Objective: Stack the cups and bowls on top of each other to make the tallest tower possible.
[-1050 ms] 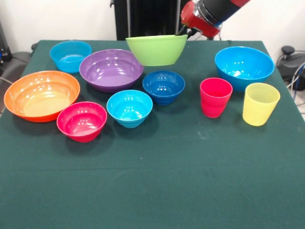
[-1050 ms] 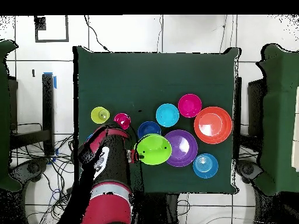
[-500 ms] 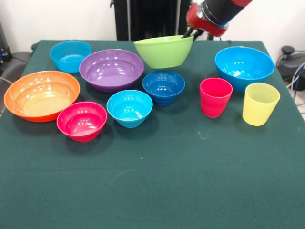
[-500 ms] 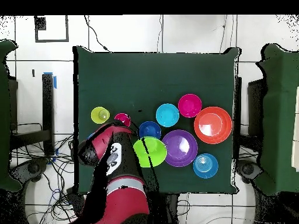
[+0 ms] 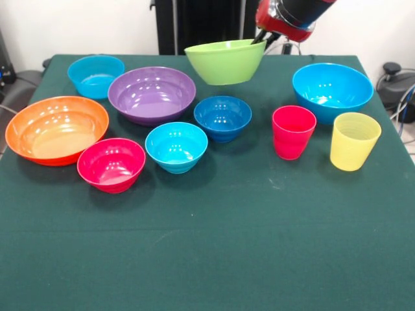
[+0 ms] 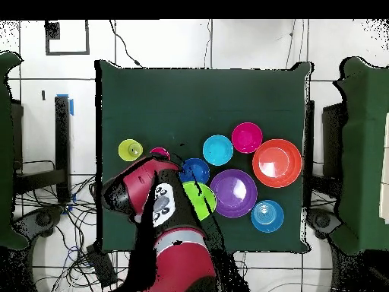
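On the green table (image 5: 259, 259) nothing is stacked yet; every bowl and cup but one sits alone on the cloth. In the front view, taking the dark blue bowl as the middle of a clock, the biggest one, the orange bowl (image 5: 56, 129), lies out toward nine o'clock. The purple bowl (image 5: 151, 94) sits at about ten o'clock, close by. The large blue bowl (image 5: 332, 91) is at two o'clock, well apart. The lime green bowl (image 5: 225, 61) is at twelve o'clock, up in the air and tilted. The gripper (image 5: 262, 39) pinches its right rim, so the jaws are clenched on that bowl. Half a second ago the bowl hung lower and a bit more to the left; now it has risen and slid over, so it floats behind the dark blue bowl (image 5: 222, 117). That likely means the tower will start farther right, with the green bowl moving on toward the large blue one. The far cyan bowl (image 5: 95, 75) waits at ten o'clock, farther out. The pink-red bowl (image 5: 111, 164) sits at eight o'clock and the near cyan bowl (image 5: 176, 146) at eight o'clock too. The yellow cup (image 5: 354, 140) and the red cup (image 5: 293, 131) stand toward four o'clock.
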`<move>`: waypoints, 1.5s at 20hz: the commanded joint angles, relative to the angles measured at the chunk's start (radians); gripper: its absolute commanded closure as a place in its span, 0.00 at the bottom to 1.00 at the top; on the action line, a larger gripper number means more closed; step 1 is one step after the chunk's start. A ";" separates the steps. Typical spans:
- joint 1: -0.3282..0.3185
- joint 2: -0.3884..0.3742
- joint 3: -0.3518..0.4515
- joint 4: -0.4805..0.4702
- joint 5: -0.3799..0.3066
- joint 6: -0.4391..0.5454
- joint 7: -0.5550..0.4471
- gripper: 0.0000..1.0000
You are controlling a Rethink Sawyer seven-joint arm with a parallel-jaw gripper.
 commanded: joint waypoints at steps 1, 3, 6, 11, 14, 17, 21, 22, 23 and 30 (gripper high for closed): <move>-0.035 0.014 0.148 0.027 0.003 0.087 -0.308 1.00; -0.039 0.017 0.154 0.028 0.002 0.098 -0.298 1.00; -0.048 0.033 0.164 0.012 -0.003 0.113 -0.293 1.00; -0.056 0.072 0.187 -0.069 -0.004 0.157 -0.302 1.00; -0.061 0.082 0.200 -0.096 -0.007 0.182 -0.306 1.00; -0.071 0.074 0.211 -0.103 -0.011 0.203 -0.316 1.00; -0.086 0.059 0.222 -0.091 -0.020 0.208 -0.317 1.00; -0.090 0.058 0.226 -0.092 -0.023 0.211 -0.317 1.00; -0.096 0.055 0.230 -0.092 -0.025 0.213 -0.319 1.00; -0.130 0.043 0.257 -0.101 -0.037 0.244 -0.335 1.00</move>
